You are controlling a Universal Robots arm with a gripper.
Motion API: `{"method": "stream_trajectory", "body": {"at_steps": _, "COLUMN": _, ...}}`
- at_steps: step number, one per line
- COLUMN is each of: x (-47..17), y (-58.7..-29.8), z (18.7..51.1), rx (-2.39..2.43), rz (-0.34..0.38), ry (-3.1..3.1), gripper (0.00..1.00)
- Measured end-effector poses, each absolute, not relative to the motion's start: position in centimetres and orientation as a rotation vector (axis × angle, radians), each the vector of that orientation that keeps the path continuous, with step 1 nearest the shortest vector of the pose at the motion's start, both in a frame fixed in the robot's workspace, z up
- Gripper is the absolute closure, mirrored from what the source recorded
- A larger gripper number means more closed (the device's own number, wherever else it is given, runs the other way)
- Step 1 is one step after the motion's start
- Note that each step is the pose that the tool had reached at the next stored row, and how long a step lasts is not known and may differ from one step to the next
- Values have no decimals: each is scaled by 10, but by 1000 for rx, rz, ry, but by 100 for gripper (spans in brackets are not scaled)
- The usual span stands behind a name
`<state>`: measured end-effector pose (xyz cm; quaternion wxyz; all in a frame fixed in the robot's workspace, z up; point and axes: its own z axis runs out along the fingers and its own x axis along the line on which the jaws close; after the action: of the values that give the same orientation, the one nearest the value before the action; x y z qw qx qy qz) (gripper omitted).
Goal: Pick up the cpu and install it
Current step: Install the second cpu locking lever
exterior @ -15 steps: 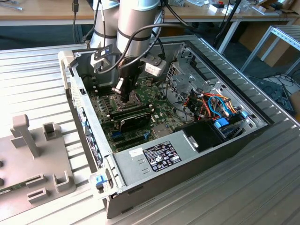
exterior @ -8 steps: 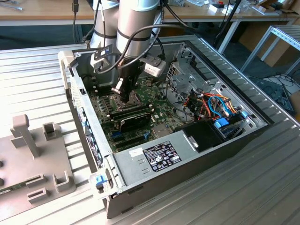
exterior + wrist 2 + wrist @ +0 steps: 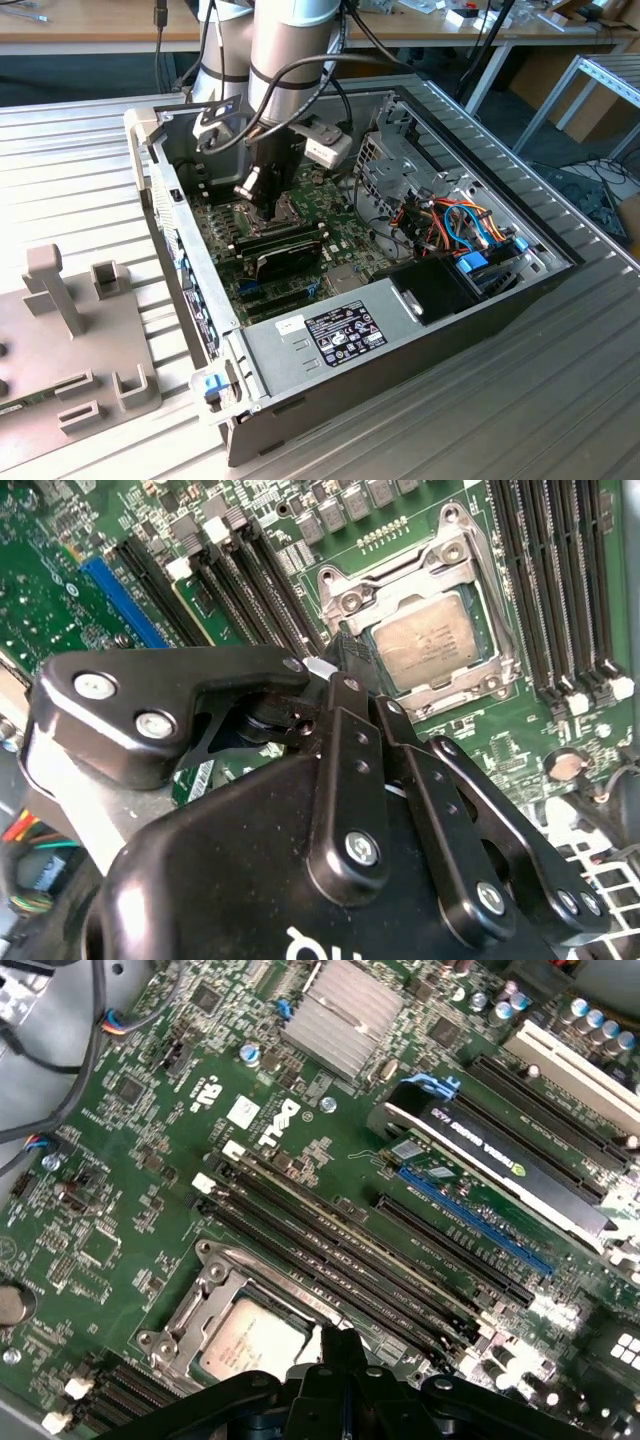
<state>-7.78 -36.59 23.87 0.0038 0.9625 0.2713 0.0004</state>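
Observation:
The cpu (image 3: pixel 425 645) is a pale silver-grey square lying flat in its socket on the green motherboard (image 3: pixel 60 590), with the metal socket frame (image 3: pixel 345 598) around its edges. The first wrist view also shows the cpu (image 3: pixel 245 1345) inside the frame. My gripper (image 3: pixel 338 658) hovers just beside the socket's corner, its black fingertips together and nothing held. Its tips (image 3: pixel 340 1345) sit next to the chip's edge. In the exterior view the gripper (image 3: pixel 265 200) reaches down into the open computer case (image 3: pixel 420 350), over the board.
Long black memory slots (image 3: pixel 340 1250) run beside the socket. A graphics card (image 3: pixel 285 262) stands in a slot, and a finned heatsink (image 3: pixel 345 1010) lies beyond. A metal drive cage (image 3: pixel 390 160), coloured cables (image 3: pixel 460 225) and a power supply (image 3: pixel 330 335) crowd the case. A grey fixture (image 3: pixel 70 340) sits outside.

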Motion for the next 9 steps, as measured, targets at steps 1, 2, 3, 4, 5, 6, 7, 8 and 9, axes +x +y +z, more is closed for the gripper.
{"method": "stream_trajectory", "body": {"at_steps": 1, "x": -78, "y": -366, "z": 238, "rx": 3023, "rz": 1, "ry": 825, "gripper": 89}}
{"method": "stream_trajectory", "body": {"at_steps": 2, "x": -78, "y": -366, "z": 238, "rx": 3028, "rz": 1, "ry": 806, "gripper": 89}}
{"method": "stream_trajectory", "body": {"at_steps": 3, "x": -78, "y": -366, "z": 238, "rx": 3033, "rz": 1, "ry": 786, "gripper": 89}}
{"method": "stream_trajectory", "body": {"at_steps": 4, "x": -78, "y": -366, "z": 238, "rx": 3038, "rz": 1, "ry": 767, "gripper": 89}}
{"method": "stream_trajectory", "body": {"at_steps": 5, "x": -78, "y": -366, "z": 237, "rx": 3044, "rz": 0, "ry": 738, "gripper": 89}}
{"method": "stream_trajectory", "body": {"at_steps": 6, "x": -78, "y": -366, "z": 237, "rx": 3048, "rz": 0, "ry": 721, "gripper": 89}}
{"method": "stream_trajectory", "body": {"at_steps": 7, "x": -78, "y": -366, "z": 237, "rx": 3052, "rz": 0, "ry": 705, "gripper": 89}}
{"method": "stream_trajectory", "body": {"at_steps": 8, "x": -78, "y": -366, "z": 237, "rx": 3056, "rz": 0, "ry": 687, "gripper": 89}}
{"method": "stream_trajectory", "body": {"at_steps": 9, "x": -78, "y": -366, "z": 236, "rx": 3060, "rz": 0, "ry": 669, "gripper": 89}}
